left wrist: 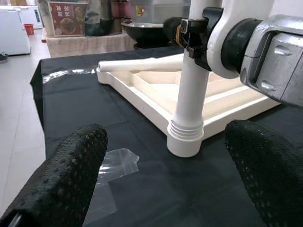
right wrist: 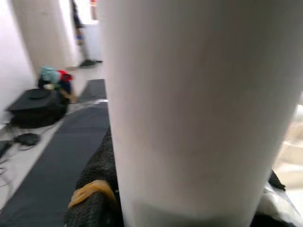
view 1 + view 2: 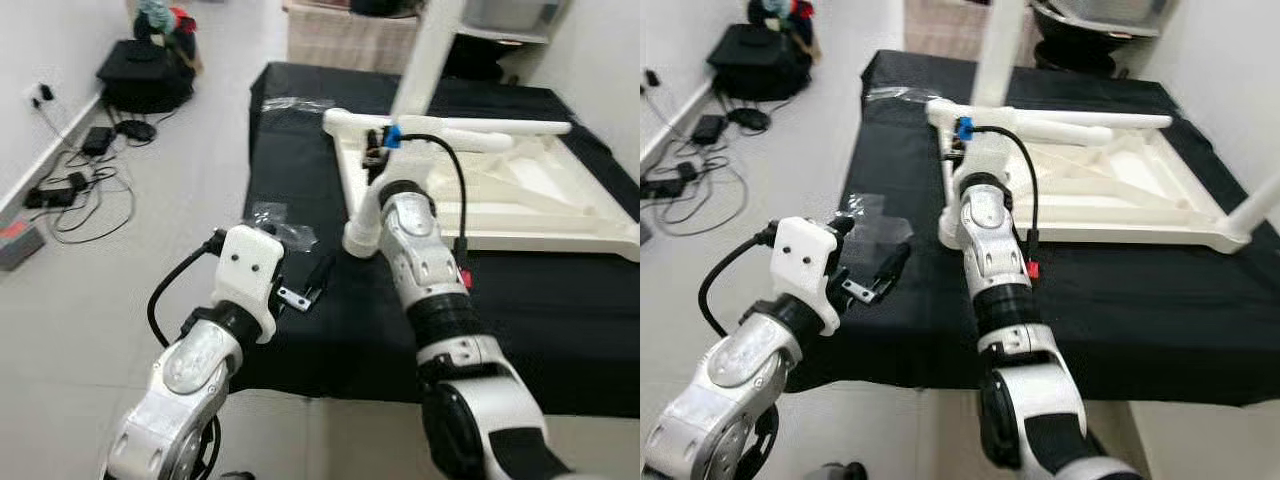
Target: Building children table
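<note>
Left eye view: upturned white tabletop (image 3: 520, 190) lying underside-up on the black-covered worktop (image 3: 330, 330), ribs showing. One leg upright at the near left corner, seated at its socket. A loose white leg (image 3: 470, 128) lying across the frame, not yet fitted. Judged roughly midway: at least one leg left to mount, and the near one probably being turned home. Right gripper (image 3: 377, 150) up against the near leg; left gripper (image 3: 318, 278) poised low over the worktop, beside a clear plastic bag (image 3: 275, 222). Cables and a black bag on the floor at left.

Right eye view: same layout, plus a second leg tip (image 3: 1260, 205) rising at the right corner, so possibly two legs standing; hard to confirm.

Left wrist view: two black fingers (image 1: 61, 179) spread wide apart, holding nothing, touching nothing. Between them, the near leg's ribbed collar (image 1: 185, 137) sitting at the corner of the tabletop, with the plastic bag just beside on the cloth. Right arm's wrist clamped around that leg higher up.

Right wrist view: white leg (image 2: 199, 109) pressed close, black finger (image 2: 97, 189) wrapped against its side, closed around it in a firm hold.
</note>
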### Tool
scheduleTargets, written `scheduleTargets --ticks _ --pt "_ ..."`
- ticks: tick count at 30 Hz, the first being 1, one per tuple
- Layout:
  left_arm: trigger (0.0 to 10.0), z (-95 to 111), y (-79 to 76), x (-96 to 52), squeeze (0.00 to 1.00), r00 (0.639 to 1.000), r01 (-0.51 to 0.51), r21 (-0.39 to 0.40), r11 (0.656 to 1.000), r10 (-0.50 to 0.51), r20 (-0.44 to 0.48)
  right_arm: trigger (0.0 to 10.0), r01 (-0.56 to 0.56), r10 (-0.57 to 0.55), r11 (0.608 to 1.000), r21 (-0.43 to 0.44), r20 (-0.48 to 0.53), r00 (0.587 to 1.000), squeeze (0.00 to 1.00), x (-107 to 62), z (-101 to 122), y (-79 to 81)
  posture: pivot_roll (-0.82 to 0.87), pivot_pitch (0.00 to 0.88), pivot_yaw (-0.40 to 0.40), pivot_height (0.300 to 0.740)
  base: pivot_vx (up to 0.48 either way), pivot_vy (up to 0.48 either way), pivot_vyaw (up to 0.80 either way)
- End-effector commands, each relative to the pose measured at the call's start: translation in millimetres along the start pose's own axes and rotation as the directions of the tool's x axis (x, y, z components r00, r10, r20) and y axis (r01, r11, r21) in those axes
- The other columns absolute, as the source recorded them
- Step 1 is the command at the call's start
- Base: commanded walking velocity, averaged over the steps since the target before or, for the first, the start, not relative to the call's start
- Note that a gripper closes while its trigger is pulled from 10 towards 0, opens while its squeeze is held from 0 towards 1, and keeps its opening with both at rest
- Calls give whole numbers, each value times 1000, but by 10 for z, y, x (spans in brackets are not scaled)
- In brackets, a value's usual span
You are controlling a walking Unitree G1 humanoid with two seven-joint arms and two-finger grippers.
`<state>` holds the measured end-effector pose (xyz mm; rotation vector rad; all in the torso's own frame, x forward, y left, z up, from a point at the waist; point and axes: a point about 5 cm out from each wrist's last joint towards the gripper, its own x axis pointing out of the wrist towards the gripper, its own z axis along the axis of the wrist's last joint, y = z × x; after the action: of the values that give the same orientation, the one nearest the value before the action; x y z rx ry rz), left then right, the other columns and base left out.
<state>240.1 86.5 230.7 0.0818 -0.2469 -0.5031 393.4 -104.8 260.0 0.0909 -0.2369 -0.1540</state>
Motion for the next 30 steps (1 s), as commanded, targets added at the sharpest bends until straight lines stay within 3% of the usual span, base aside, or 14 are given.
scheduleTargets --ticks 1,4,5,7,8,14,15,17,18,20,21,24,27,30 --pt "10000 3 -12 -7 0 1000 1 6 1000 -1 3 0 87 -95 994 -60 -145 985 0 -77 -376 -155 91 174 -123 740 0 0 0" --pt "10000 0 -14 -13 0 1000 3 7 1000 -3 0 157 56 -62 997 -48 -137 989 0 -70 -354 -81 91 173 -122 740 0 0 0" --pt "10000 -3 -14 -18 0 1000 2 5 1000 -2 -1 10000 19 -25 999 -45 -129 991 0 -63 -327 -5 90 173 -122 740 0 0 0" --pt "10000 -7 -15 -22 0 1000 2 4 1000 -2 -2 10000 -35 31 999 -40 -96 995 16 -63 -256 90 87 169 -120 740 0 0 0" --pt "10000 -10 -19 -23 0 1000 4 3 1000 -4 -3 10000 -106 104 994 -29 -56 993 1000 -57 -170 177 84 164 -119 740 0 0 0" --pt "10000 -10 -35 -12 0 1000 10 0 1000 -10 1 10000 -323 323 946 -26 -2 946 1000 -48 14 348 86 160 -120 740 0 0 0" --pt "10000 -7 -35 -8 0 1000 11 3 1000 -11 2 10000 -443 442 896 -19 -25 897 0 -50 32 417 87 160 -122 740 0 0 0" --pt "10000 -5 -30 -5 0 1000 10 3 1000 -10 3 10000 -624 624 781 26 -62 779 0 -79 43 493 85 158 -123 740 0 0 0" --pt "10000 -5 -30 -5 0 1000 10 3 1000 -10 3 10000 -624 624 781 26 -62 779 0 -79 43 493 85 158 -123 740 0 0 0" --pt "10000 -7 -28 -9 0 1000 9 2 1000 -9 4 10000 -859 858 511 23 -77 508 0 -197 65 443 86 156 -126 740 0 0 0" --pt "10000 -7 -28 -9 0 1000 9 2 1000 -9 4 10000 -859 858 511 23 -77 508 0 -197 65 443 86 156 -126 740 0 0 0" --pt "10000 -6 -28 -10 0 1000 8 2 1000 -8 5 10000 -972 971 235 25 -58 234 0 -322 123 298 87 154 -127 740 0 0 0" --pt "10000 -2 -31 -7 0 1000 9 3 1000 -9 8 10000 -992 991 121 41 -55 118 0 -331 151 204 89 154 -127 740 0 0 0" --pt "10000 -5 -36 -7 0 1000 12 4 1000 -12 7 10000 -994 992 104 43 -71 101 0 -303 141 177 90 155 -128 740 0 0 0"
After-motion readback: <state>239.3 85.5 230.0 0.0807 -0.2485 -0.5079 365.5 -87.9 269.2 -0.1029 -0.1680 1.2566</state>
